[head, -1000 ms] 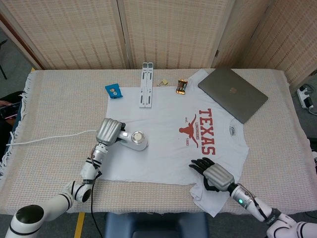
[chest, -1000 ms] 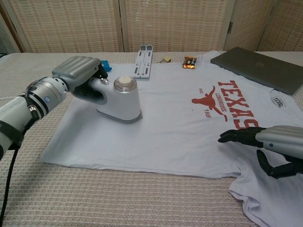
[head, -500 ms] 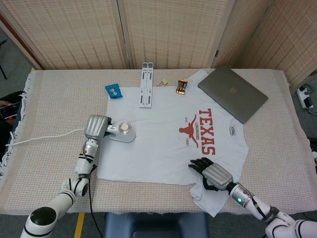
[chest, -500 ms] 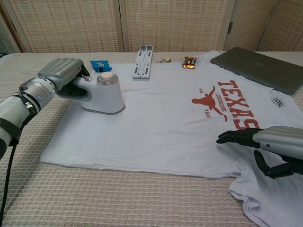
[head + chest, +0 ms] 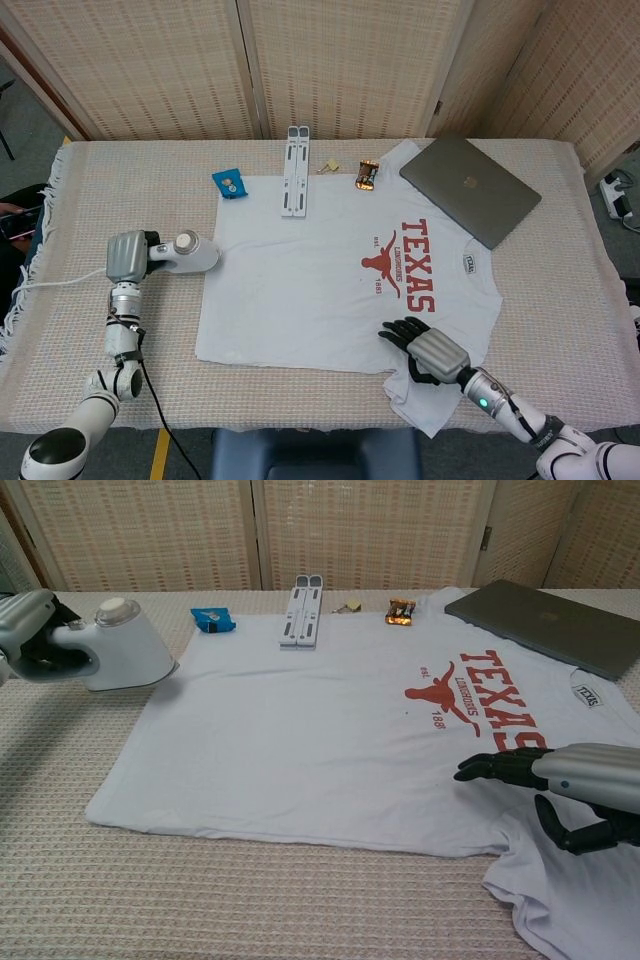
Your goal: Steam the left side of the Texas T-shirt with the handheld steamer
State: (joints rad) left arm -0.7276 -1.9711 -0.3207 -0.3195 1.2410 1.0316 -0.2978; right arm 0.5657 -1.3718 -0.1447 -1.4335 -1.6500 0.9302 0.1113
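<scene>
Toward the left edge of the surface [image 5: 100, 190], the left hand [image 5: 127, 256] is gripping the handheld steamer [image 5: 188, 252] by its handle, with the steamer's base held above the woven cloth just off the left hem of the Texas T-shirt [image 5: 330, 280]. The steamer is looking like a rigid, smooth plastic body with some weight from water inside, so the looped handle at its rear is the sensible place to hold it, and its cord [image 5: 60, 280] is trailing toward the left edge and may be tugging slightly. The shirt is lying flat across the middle of the surface, thin and soft, likely to bunch if the steamer drags. The right hand [image 5: 425, 347] is resting on the shirt's side by the sleeve near the front edge, fingers spread and pressing the fabric, holding nothing. Compared with a second ago, the steamer is no longer standing on the shirt's left portion; it is now off the fabric entirely, carried leftward, while the right hand is staying where it was.
</scene>
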